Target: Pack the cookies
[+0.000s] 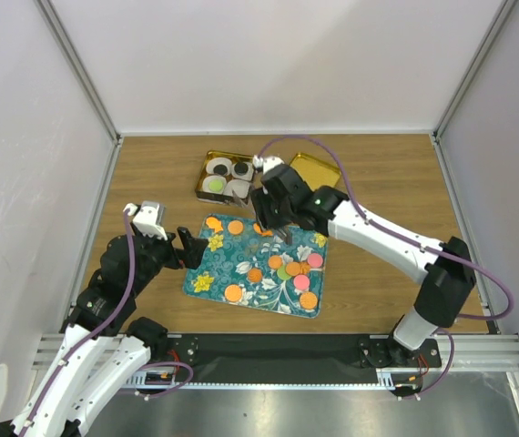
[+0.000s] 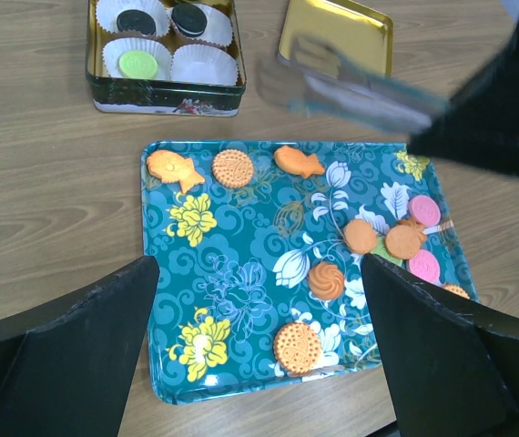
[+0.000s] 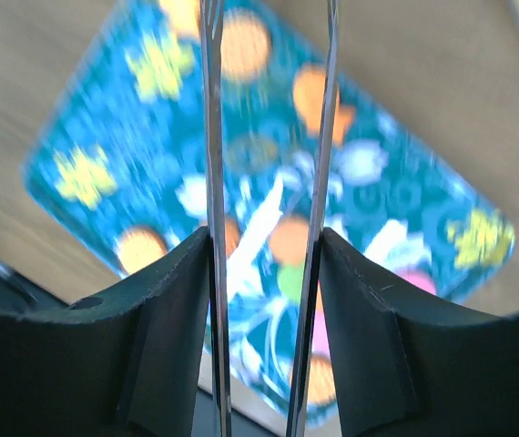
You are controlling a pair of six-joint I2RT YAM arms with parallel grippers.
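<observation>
Teal and flower-patterned, the tray (image 1: pixel 226 261) lies mid-table in the top view. The cookies (image 1: pixel 293 270) are spread over it, mostly orange, with pink and green ones bunched toward its right side. Beyond it stands an open tin (image 1: pixel 201 178) of white paper cups (image 1: pixel 237 189), with a gold lid (image 1: pixel 315 170) to the tin's right. The left gripper (image 1: pixel 189 248) hovers at the tray's left edge, and the right gripper (image 1: pixel 273 223) hangs above its far edge. From the left wrist, the left jaws stand spread wide with nothing between them and the tray below. Two fish-shaped orange cookies and a round one sit along the tray's far edge. In the tin, two cups hold black cookies, one holds a green one and the fourth is empty. Blurred metal tongs (image 2: pixel 355 91) reach in from the right. From the right wrist, the right fingers (image 3: pixel 164 337) are partly closed and press on the tongs' two thin arms. Whether the tips hold anything cannot be told, and the tray beneath is blurred.
</observation>
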